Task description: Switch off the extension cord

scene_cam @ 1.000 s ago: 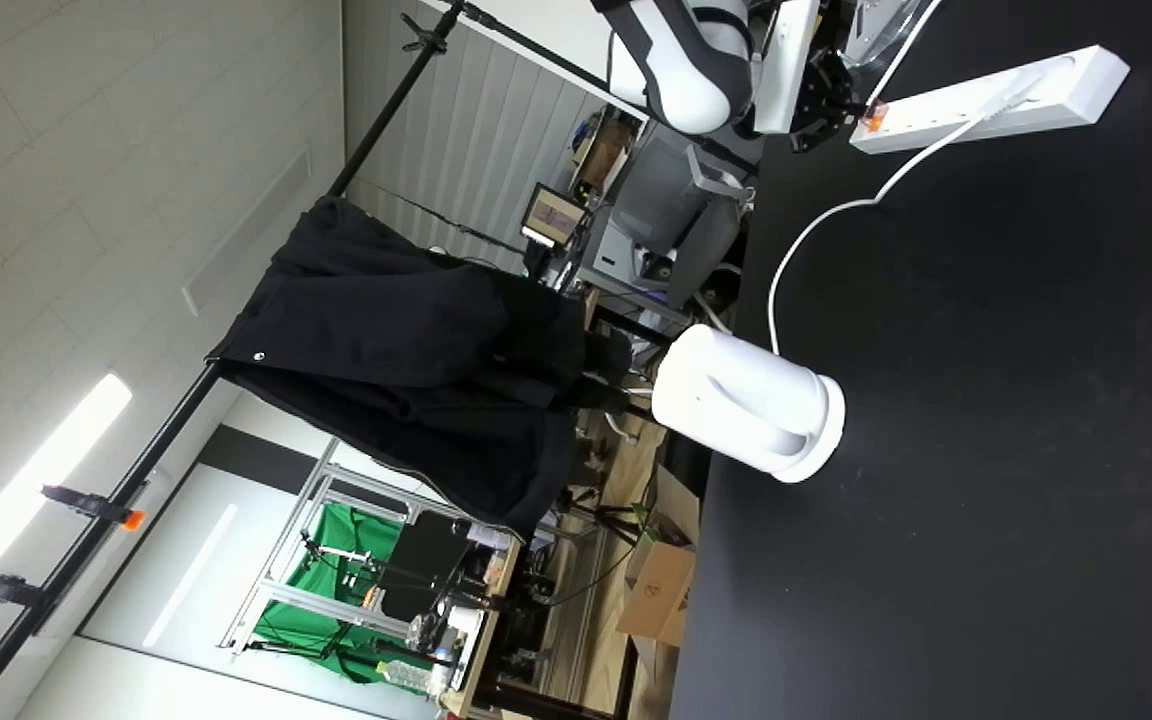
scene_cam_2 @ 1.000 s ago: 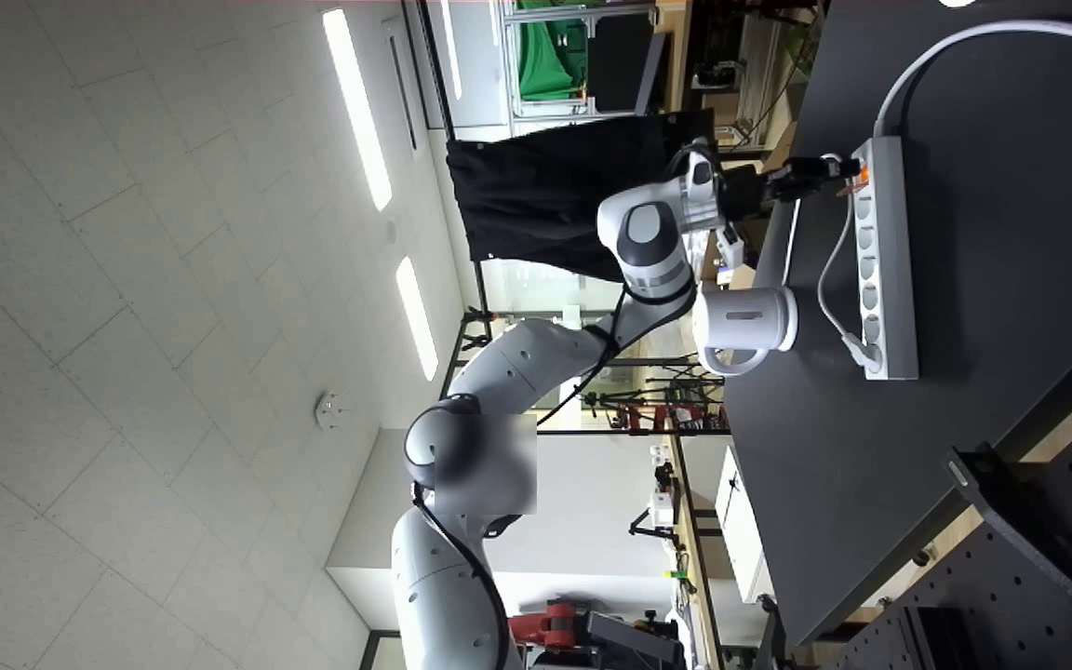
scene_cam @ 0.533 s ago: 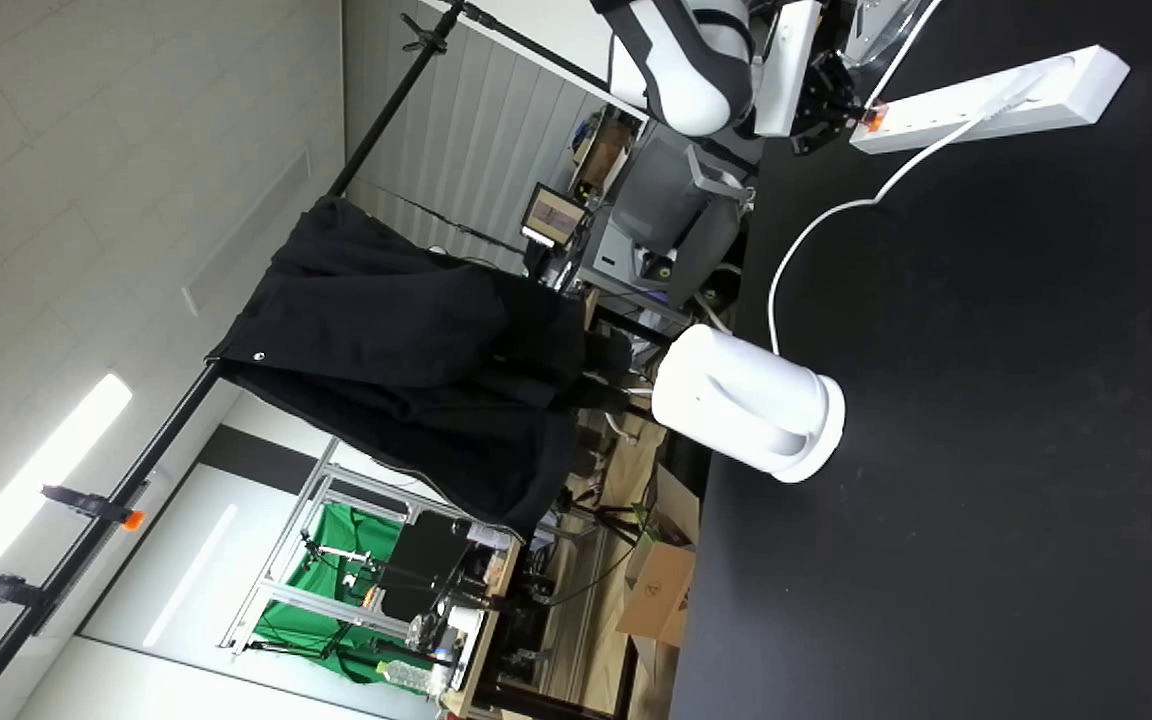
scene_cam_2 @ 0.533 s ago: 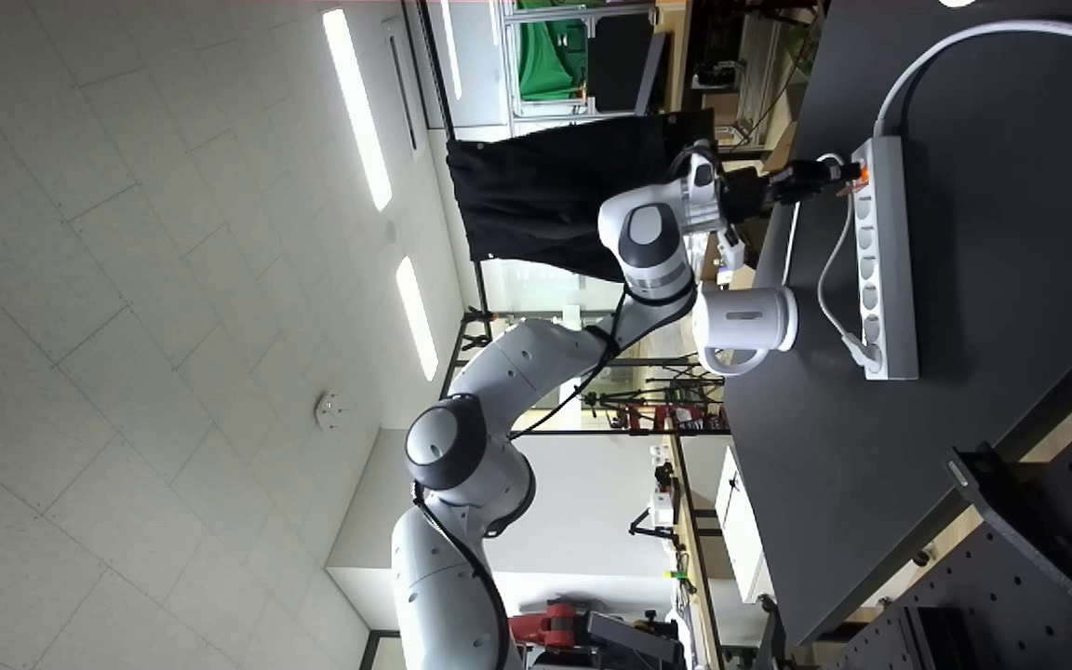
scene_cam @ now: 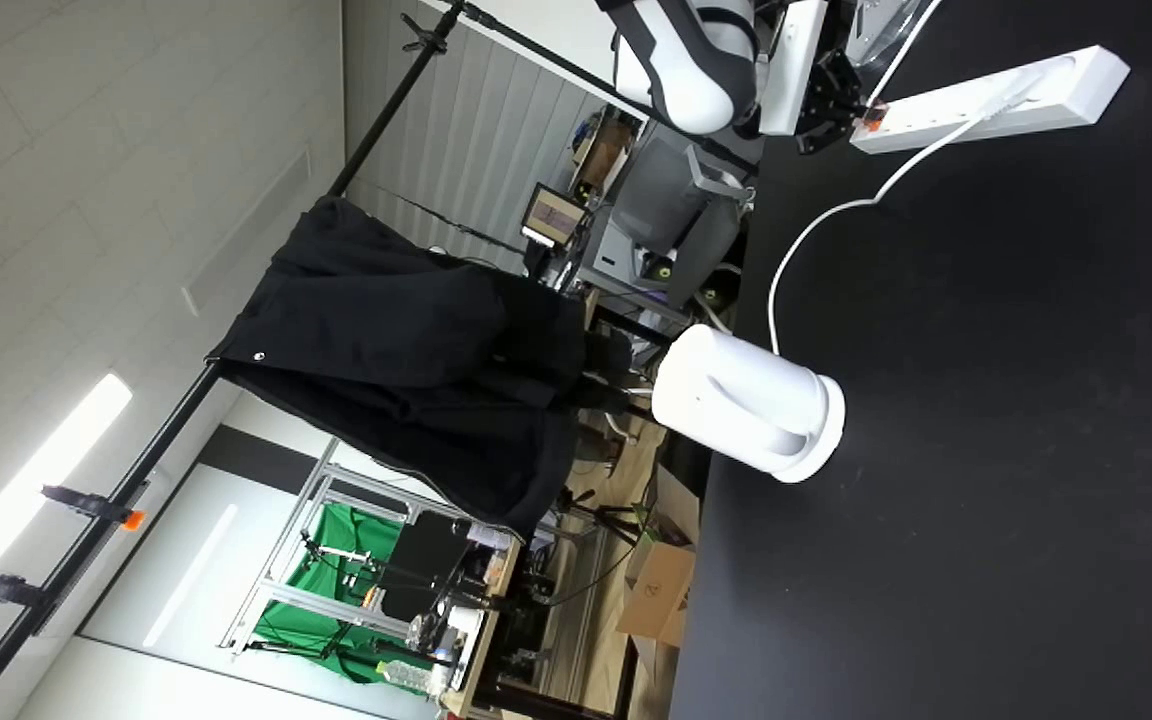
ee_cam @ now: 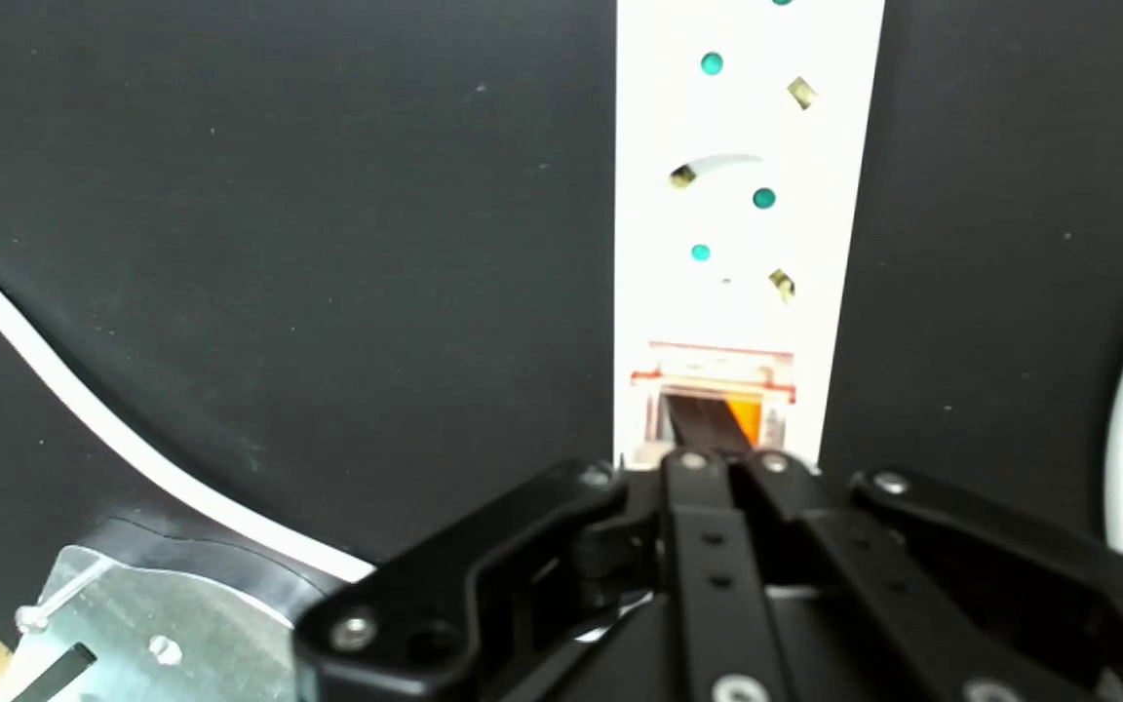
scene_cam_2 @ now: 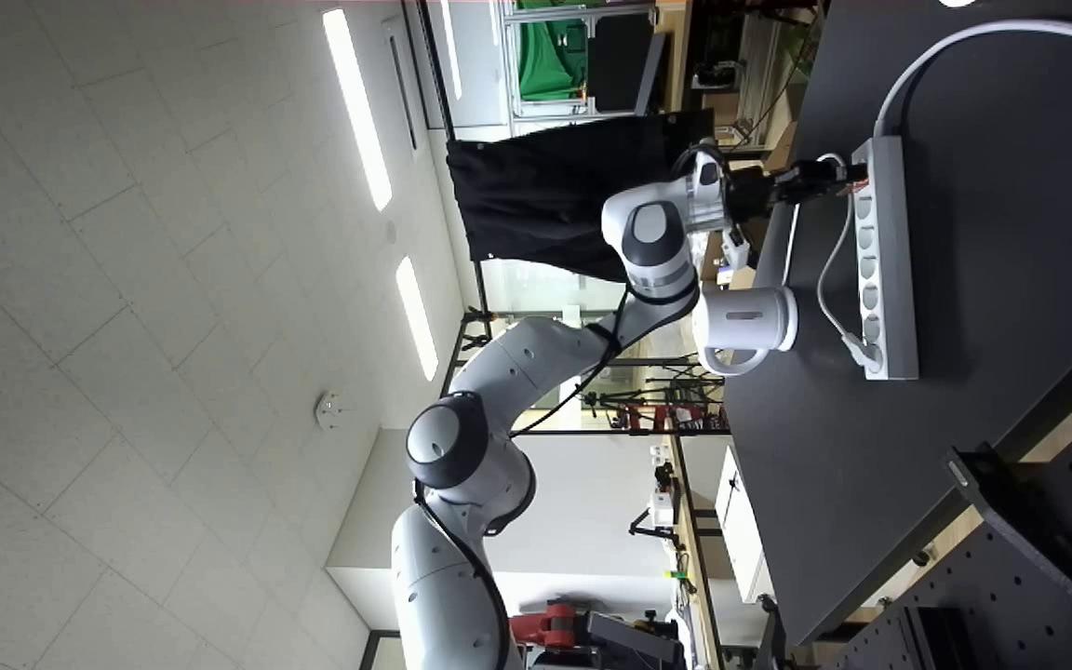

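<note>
The extension cord is a long white power strip, seen in both exterior views [scene_cam: 996, 108] [scene_cam_2: 890, 270] and in the wrist view [ee_cam: 747, 136]. It lies on the dark table. At one end is an orange switch [ee_cam: 745, 416] inside a clear, reddish-edged frame; a little of its colour shows in an exterior view [scene_cam: 873, 125]. My gripper [ee_cam: 708, 424] is shut, with nothing between the fingers. Its dark fingertips are over the switch and hide much of it. In both exterior views the gripper [scene_cam: 861, 114] [scene_cam_2: 857, 174] reaches the strip's switch end; exact contact is hard to tell.
A white kettle [scene_cam: 741, 400] [scene_cam_2: 748, 318] stands on the table near its edge. A plug [scene_cam_2: 860, 352] with a white cable [scene_cam: 816, 228] sits in the strip's far end. A thicker white cable [scene_cam_2: 973, 35] leaves the switch end. A silvery plate [ee_cam: 172, 614] shows at lower left.
The gripper has shifted slightly, its fingertips moving onto the switch end of the strip. Less of the orange switch shows now in an exterior view. The strip and kettle have not moved.
</note>
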Controlling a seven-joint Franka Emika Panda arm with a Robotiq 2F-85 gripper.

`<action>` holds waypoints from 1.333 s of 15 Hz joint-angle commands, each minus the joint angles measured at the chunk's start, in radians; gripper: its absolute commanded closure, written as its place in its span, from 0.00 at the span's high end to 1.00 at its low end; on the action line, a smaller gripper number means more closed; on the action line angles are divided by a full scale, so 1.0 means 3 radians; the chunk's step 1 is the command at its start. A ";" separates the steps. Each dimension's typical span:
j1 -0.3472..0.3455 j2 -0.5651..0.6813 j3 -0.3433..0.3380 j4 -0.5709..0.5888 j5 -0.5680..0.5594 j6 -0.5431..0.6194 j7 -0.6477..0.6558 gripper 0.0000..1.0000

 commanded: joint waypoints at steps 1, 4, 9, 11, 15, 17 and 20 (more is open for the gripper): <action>-0.0106 0.0020 0.0082 0.0050 0.0029 -0.0007 0.0035 0.00; -0.0200 0.0015 0.0163 0.0022 0.0097 0.0119 -0.0016 0.00; -0.0563 -0.0013 0.0470 0.0003 0.0428 0.0360 -0.0258 0.00; -0.0749 -0.0011 0.0625 0.0024 0.0594 0.0379 -0.0432 0.00; -0.1086 0.0019 0.0902 0.0088 0.0882 0.0278 -0.0804 0.00; -0.1182 0.0008 0.0976 0.0089 0.0970 0.0255 -0.0929 0.00; -0.1194 -0.0040 0.0956 0.0094 0.0995 0.0199 -0.0947 0.00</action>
